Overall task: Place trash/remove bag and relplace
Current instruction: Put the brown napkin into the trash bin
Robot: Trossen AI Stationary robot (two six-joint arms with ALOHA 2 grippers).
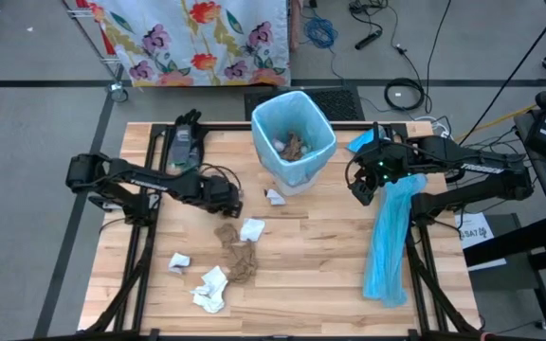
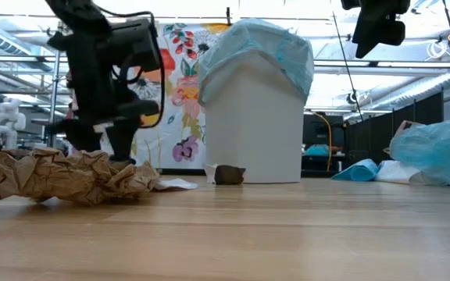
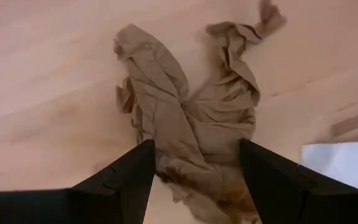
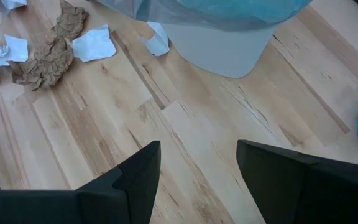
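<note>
A white bin [image 1: 294, 142] lined with a pale-blue bag stands at the table's far middle, with a few wads of trash [image 1: 295, 148] inside. On the table in front of it lies a long crumpled brown paper wad [image 1: 236, 252], with white tissue wads [image 1: 252, 228] [image 1: 210, 289] [image 1: 179, 260] [image 1: 275, 197] around it. My left gripper [image 1: 233, 206] is open and low over the brown paper's far end [image 3: 191, 124], one finger on each side of it. My right gripper [image 1: 358, 194] hangs open, high up to the right of the bin, over bare wood. My left gripper comes steeply from above at the end of the brown paper wad [image 3: 185, 168] that lies nearer the bin, and that end runs between its open fingers [image 3: 129, 174]. Whether the fingers touch the paper, I cannot tell. The wad lies flat on the table.
A long light-blue plastic strip [image 1: 391, 237] lies along the table's right side, under the right arm. A dark device [image 1: 183, 142] sits at the far left of the table. Bare wood shows between the bin and the strip [image 4: 185, 112].
</note>
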